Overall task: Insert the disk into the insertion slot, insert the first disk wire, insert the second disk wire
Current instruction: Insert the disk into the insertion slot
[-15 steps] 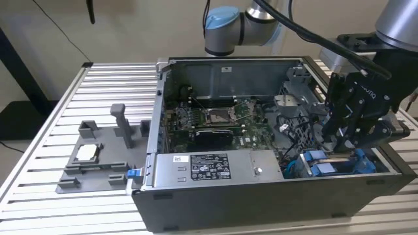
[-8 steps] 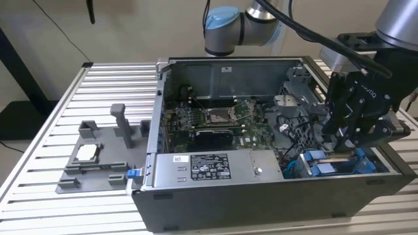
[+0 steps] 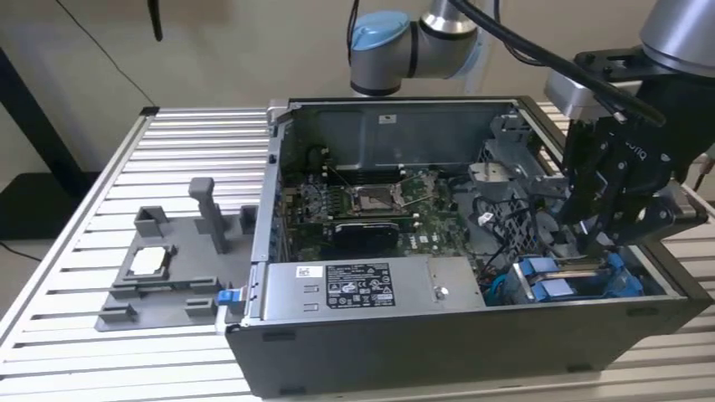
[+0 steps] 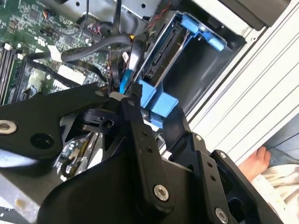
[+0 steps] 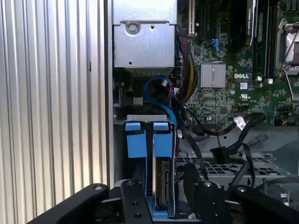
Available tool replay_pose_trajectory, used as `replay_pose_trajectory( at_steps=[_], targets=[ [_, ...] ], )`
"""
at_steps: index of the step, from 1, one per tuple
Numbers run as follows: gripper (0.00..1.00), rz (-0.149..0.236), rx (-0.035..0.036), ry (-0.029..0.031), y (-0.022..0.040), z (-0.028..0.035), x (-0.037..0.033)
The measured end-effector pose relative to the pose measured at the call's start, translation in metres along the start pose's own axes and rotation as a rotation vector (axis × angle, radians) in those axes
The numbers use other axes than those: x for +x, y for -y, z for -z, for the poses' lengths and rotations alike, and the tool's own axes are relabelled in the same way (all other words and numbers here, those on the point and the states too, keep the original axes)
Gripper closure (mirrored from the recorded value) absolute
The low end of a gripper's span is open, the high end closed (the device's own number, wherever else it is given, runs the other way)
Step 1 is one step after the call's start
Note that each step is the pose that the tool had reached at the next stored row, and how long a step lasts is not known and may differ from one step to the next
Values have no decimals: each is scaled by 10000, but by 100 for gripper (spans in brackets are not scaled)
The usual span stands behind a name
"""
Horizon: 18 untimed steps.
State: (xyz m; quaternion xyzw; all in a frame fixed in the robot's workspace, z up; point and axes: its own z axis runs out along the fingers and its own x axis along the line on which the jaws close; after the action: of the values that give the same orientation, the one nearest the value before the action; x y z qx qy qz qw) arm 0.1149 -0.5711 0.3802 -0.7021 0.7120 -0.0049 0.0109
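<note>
Toward the table's edge on the exterior view's right, the disk (image 5: 161, 186) sits in the insertion slot (image 5: 140, 118). The gripper (image 5: 164, 183) straddles it, and I cannot tell whether its jaws clamp anything. Disk-insertion step, I judge: no cable is being brought to the disk's connector

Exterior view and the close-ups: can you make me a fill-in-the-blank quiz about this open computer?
The disk sits in a carrier frame coloured ____. In the exterior view, the gripper hangs over that view's ____ end of the computer case. The grey fixture lies on the table to that view's ____ of the case.
Missing: blue; right; left.
</note>
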Motion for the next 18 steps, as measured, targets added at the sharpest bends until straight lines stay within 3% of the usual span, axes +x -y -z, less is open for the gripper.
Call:
replay_pose_trajectory(
  at_steps=[3, 10, 15, 18],
  targets=[
    [53, 1, 225, 2, -10, 26, -14],
    [53, -2, 591, 14, -24, 106, -62],
    [53, 2, 1038, 21, -32, 106, -150],
    [53, 57, 1359, 29, -34, 99, -200]
  ],
)
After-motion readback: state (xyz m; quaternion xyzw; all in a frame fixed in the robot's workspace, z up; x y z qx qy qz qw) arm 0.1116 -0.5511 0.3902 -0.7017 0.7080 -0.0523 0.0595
